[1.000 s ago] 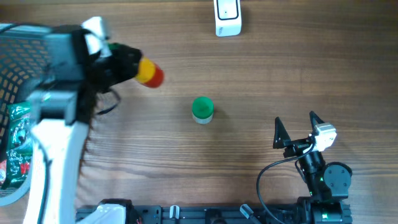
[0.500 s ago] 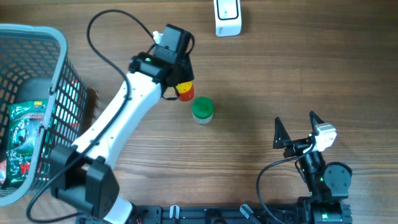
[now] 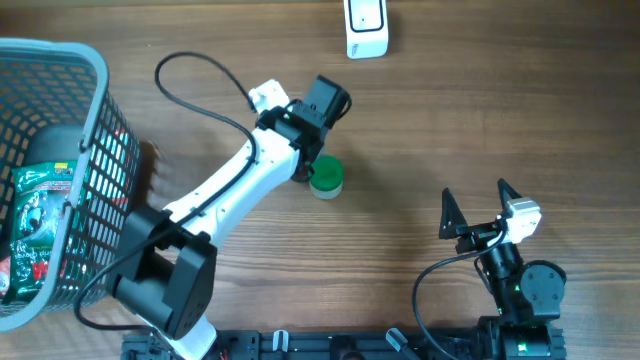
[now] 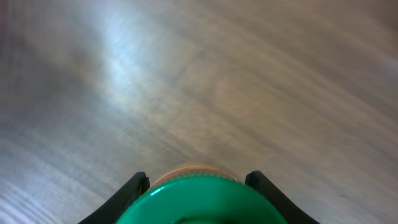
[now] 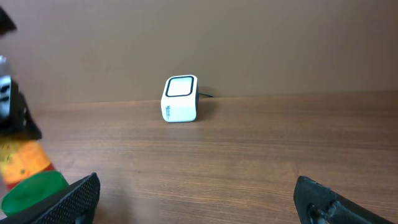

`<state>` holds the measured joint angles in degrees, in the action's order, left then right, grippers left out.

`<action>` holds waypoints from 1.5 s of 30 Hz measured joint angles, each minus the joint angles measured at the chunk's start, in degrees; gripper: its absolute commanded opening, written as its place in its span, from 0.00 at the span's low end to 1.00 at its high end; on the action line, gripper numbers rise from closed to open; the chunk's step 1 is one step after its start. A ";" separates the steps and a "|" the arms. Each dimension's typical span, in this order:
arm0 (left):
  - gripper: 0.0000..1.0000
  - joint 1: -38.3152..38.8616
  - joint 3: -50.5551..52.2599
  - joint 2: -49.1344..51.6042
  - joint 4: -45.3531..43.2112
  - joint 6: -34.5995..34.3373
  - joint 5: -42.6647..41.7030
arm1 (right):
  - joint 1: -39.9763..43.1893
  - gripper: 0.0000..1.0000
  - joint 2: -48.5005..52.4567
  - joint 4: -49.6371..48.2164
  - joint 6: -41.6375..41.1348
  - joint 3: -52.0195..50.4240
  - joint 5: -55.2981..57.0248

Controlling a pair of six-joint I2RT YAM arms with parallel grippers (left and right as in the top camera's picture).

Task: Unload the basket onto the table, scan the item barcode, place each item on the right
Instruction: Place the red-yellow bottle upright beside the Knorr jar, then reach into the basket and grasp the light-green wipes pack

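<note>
1. Left end effector (image 4: 196,180): clamped on the item, with one black finger showing on each side of it in the left wrist view. It sits near mid-desk at the end of the white left arm (image 3: 215,195), which reaches in diagonally from the near left corner.
2. Item (image 4: 202,202): round, with its green end toward the wrist camera and a pale orange edge just past the green. In the right wrist view its orange-and-yellow label (image 5: 22,163) shows below the black body of the end effector. From overhead it is almost wholly hidden under the end effector. It does not touch the desk.
3. Green-lidded container (image 3: 326,176): upright at mid-desk, just beside the held item on its right. Whether the two touch cannot be told.
4. Scanner (image 3: 366,28): small white box with a grey window on its upper face. It stands at the far edge of the desk, well apart from the item.
5. Right end effector (image 3: 474,188): fingers spread wide apart with nothing between them. It sits at the near right of the desk, pointing toward the far edge, well apart from all the objects.
6. Basket (image 3: 90,60): grey mesh, at the left edge of the desk. It holds a green packet (image 3: 40,215) and a dark object too unclear to name.
7. Desk (image 3: 520,90): brown wood grain, blurred in the left wrist view.
</note>
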<state>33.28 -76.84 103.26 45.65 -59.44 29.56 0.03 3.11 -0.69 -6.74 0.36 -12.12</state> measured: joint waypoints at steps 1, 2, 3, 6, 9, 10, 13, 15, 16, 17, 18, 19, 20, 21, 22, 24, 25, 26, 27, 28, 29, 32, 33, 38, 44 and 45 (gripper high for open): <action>0.48 0.02 0.63 0.04 0.02 -0.59 0.22 | 0.00 1.00 0.00 0.00 0.00 -0.02 0.00; 0.51 0.11 1.31 0.09 0.20 -1.62 0.61 | 0.00 1.00 0.00 0.00 0.00 -0.02 0.00; 0.54 0.22 1.53 0.09 0.20 -1.95 0.72 | 0.00 1.00 0.00 0.00 0.00 0.00 0.02; 0.76 1.05 1.53 0.09 -0.48 -2.99 1.11 | 0.00 1.00 0.00 0.00 0.00 0.00 0.02; 0.95 2.12 1.53 0.09 -0.76 -3.58 1.73 | 0.00 1.00 0.00 0.00 0.00 -0.02 0.00; 1.00 2.40 1.53 0.09 -0.85 -3.80 1.84 | 0.00 1.00 0.00 0.00 0.00 -0.02 0.00; 1.00 2.73 1.55 -0.61 -0.85 -3.82 1.95 | 0.00 1.00 0.00 0.00 0.00 -0.02 0.02; 1.00 2.73 1.57 -2.62 -0.81 -3.82 1.97 | 0.00 1.00 0.00 0.00 0.00 0.00 0.02; 1.00 2.73 1.57 -5.25 -0.81 -3.58 2.12 | 0.00 1.00 0.00 0.00 0.00 0.00 0.02; 1.00 2.73 1.57 -8.26 -0.90 -2.95 2.34 | 0.00 1.00 0.00 0.00 0.00 0.00 0.00; 1.00 2.73 1.57 -11.26 -0.87 -2.12 2.54 | 0.00 1.00 0.00 0.00 0.00 -0.02 0.02; 1.00 2.73 1.57 -14.34 -0.94 -0.98 2.99 | 0.00 1.00 0.00 0.02 0.00 -0.02 0.00; 1.00 2.73 1.57 -17.18 -0.90 0.35 3.61 | 0.00 1.00 0.00 0.02 0.00 -0.02 0.00; 1.00 2.73 1.57 -20.31 -0.83 1.95 4.35 | 0.00 1.00 0.00 0.02 0.00 -0.02 0.00; 1.00 2.73 1.57 -23.93 -0.63 3.54 5.64 | 0.00 1.00 0.00 0.02 0.00 -0.02 0.00; 1.00 2.67 1.57 -30.36 -0.24 6.25 8.55 | 0.00 1.00 0.00 0.00 0.00 -0.02 0.02; 1.00 2.25 1.57 -34.99 0.04 8.00 10.58 | 0.00 1.00 0.00 0.00 0.00 0.00 0.02; 1.00 1.70 1.55 -37.92 0.13 9.05 11.67 | 0.00 1.00 0.00 0.00 0.00 -0.02 0.00; 1.00 0.68 1.57 -40.65 0.35 10.29 12.41 | 0.00 1.00 0.00 0.00 0.00 -0.02 0.02; 1.00 -1.16 1.57 -43.25 0.42 11.52 12.96 | 0.00 1.00 0.00 0.00 0.00 0.00 0.02; 1.00 -3.54 1.57 -45.97 0.39 12.59 13.60 | 0.00 1.00 0.00 0.00 0.00 -0.02 0.00; 1.00 -13.29 1.57 -54.01 1.01 14.75 15.47 | 0.00 1.00 0.00 0.00 0.00 -0.02 0.00; 1.00 -15.85 1.55 -55.41 1.09 15.02 15.82 | 0.00 1.00 0.00 0.00 0.00 -0.02 0.02; 1.00 -34.69 1.55 -58.40 2.78 15.89 16.76 | 0.00 1.00 0.00 0.00 0.00 -0.02 0.00; 1.00 -47.91 1.55 -54.03 2.80 15.91 13.66 | 0.00 1.00 0.00 0.00 0.00 -0.02 0.02; 1.00 -49.81 1.55 -52.35 2.80 15.91 12.41 | 0.00 1.00 0.00 0.00 0.00 -0.02 0.02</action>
<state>-16.53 -75.29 50.92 48.45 -43.53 41.98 0.03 3.11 -0.69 -6.74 0.34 -12.10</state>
